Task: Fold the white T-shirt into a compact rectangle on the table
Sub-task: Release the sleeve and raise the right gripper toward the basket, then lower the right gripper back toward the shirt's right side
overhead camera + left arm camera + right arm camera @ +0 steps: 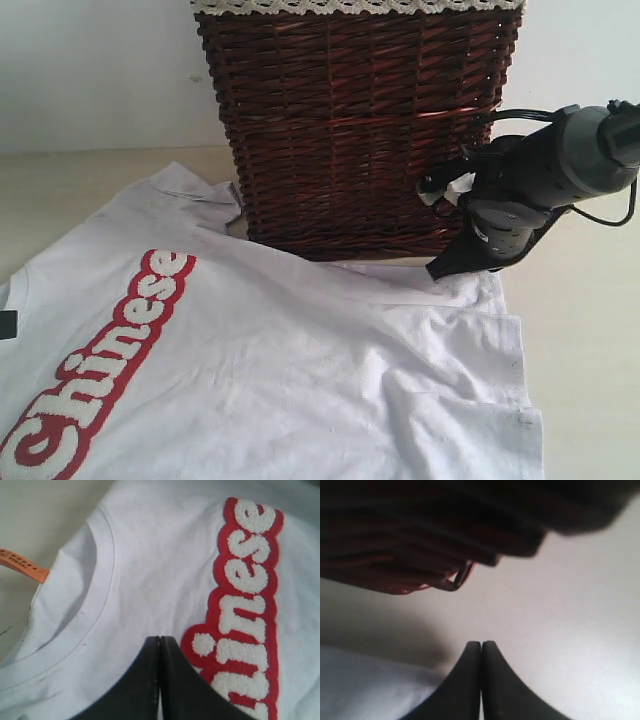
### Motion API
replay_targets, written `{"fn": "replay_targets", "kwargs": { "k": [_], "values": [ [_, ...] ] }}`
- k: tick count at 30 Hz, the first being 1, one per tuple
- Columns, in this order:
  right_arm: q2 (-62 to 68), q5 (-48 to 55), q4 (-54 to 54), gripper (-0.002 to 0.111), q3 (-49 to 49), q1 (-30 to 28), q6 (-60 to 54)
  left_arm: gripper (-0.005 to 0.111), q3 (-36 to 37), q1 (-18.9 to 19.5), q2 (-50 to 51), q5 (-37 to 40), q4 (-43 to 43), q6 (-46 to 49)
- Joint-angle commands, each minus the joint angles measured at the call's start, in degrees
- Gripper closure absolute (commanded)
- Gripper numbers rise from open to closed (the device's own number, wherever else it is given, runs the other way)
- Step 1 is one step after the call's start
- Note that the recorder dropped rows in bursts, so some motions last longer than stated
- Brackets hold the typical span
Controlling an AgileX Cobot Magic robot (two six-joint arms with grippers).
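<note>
Garment: white T-shirt point(300, 380) spread print-up on the worktop point(590, 330), running toward its near and left edges; one sleeve touching the foot of the wicker basket point(350, 130) at the far edge.
Fold progress: none visible, judged as the very start; hem side rumpled with loose creases.
Left pincer point(160, 642): pressed together, pinching nothing, over the chest between the collar point(95, 595) and the red lettering point(245, 615); cannot tell whether touching the cloth.
Right pincer point(481, 645): pressed together and empty, over bare worktop just beside the shirt's edge, close under the basket.
Risk, grip: with both tips shut, any closing move catches no cloth; spreading first looks necessary.
Risk, basket: right arm very near the wicker, with a bent strand sticking out at the base; a lift or sweep here could snag it or shove the basket.
Risk, layers: pinching only the top layer would drag the front off the back and skew the fold.
Risk, creases: folding over the rumpled hem side would lock wrinkles into a lumpy, uneven rectangle.
Risk, tag: orange tag point(22, 565) poking from the neck may end up outside the fold.
</note>
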Motion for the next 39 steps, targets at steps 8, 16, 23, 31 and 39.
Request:
{"fn": "replay_targets", "kwargs": {
  "k": [8, 16, 23, 31, 39],
  "values": [
    [-1.64, -2.19, 2.71, 0.108, -2.26, -2.45, -2.16, 0.107, 0.10, -0.32, -0.51, -3.07, -1.03, 0.04],
    [-13.91, -15.22, 42.91, 0.108, 1.03, 3.06, -41.48, 0.107, 0.10, -0.32, -0.51, -4.70, -1.13, -0.13],
    [-2.93, -23.18, 49.66, 0.108, -8.13, 4.43, -44.08, 0.107, 0.10, -0.32, -0.51, -4.49, -1.47, -0.13],
    [8.92, -7.72, 51.37, 0.108, -26.26, 0.88, -43.40, 0.107, 0.10, -0.32, -0.51, -4.01, -1.30, -0.13],
    [5.15, 4.09, 66.38, 0.108, -24.80, 3.56, -63.26, 0.107, 0.10, -0.32, -0.51, -4.65, -1.30, -0.13]
  ]
}}
